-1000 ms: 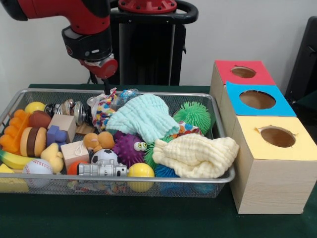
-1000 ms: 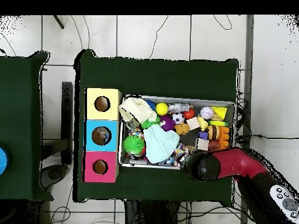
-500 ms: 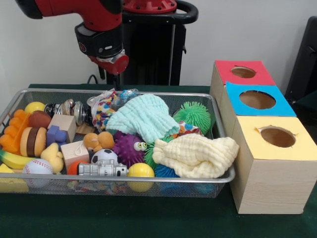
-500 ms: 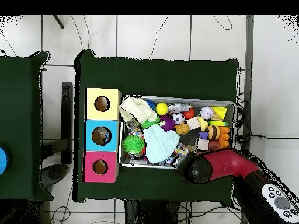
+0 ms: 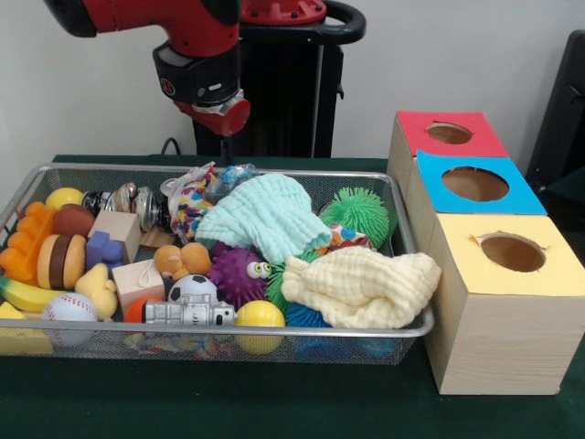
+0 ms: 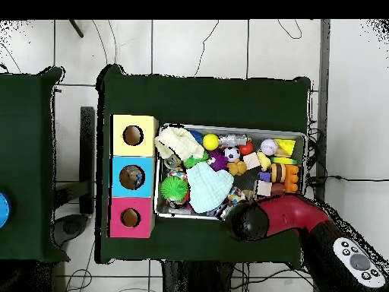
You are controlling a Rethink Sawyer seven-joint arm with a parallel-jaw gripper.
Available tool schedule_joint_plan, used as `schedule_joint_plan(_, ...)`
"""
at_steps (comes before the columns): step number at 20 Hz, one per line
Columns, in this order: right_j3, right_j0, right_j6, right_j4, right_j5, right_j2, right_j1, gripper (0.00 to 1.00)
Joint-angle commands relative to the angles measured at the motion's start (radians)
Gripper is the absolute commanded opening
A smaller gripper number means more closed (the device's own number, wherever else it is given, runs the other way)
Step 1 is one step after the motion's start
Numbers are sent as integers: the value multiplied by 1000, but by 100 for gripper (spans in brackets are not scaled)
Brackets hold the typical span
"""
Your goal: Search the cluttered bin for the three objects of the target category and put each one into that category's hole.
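Note:
The wire mesh bin lies on the green table, full of toys and cloths; it also shows in the overhead view. The hole is in the red top of the farthest wooden box and shows in the overhead view too. My gripper hangs under the red arm, above the bin's far rim and clear of the toys. It holds nothing that I can see. In the overhead view the arm's head covers it.
A mint cloth and a yellow cloth cover toys in the bin's middle and right. Spiky balls, small balls, toy food and wooden blocks fill the rest. The blue-topped hole and yellow-topped hole stand nearer the camera.
The arm has risen a little and moved along the bin's far rim towards the boxes. Nothing in the bin has moved.

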Motion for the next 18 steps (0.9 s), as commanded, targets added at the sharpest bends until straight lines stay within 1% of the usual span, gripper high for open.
schedule_joint_plan(1,5,-1,101,-28,-104,37,57,100)
schedule_joint_plan(10,29,-30,75,-8,-144,76,48,100)
schedule_joint_plan(18,48,-42,74,3,-161,98,36,100)
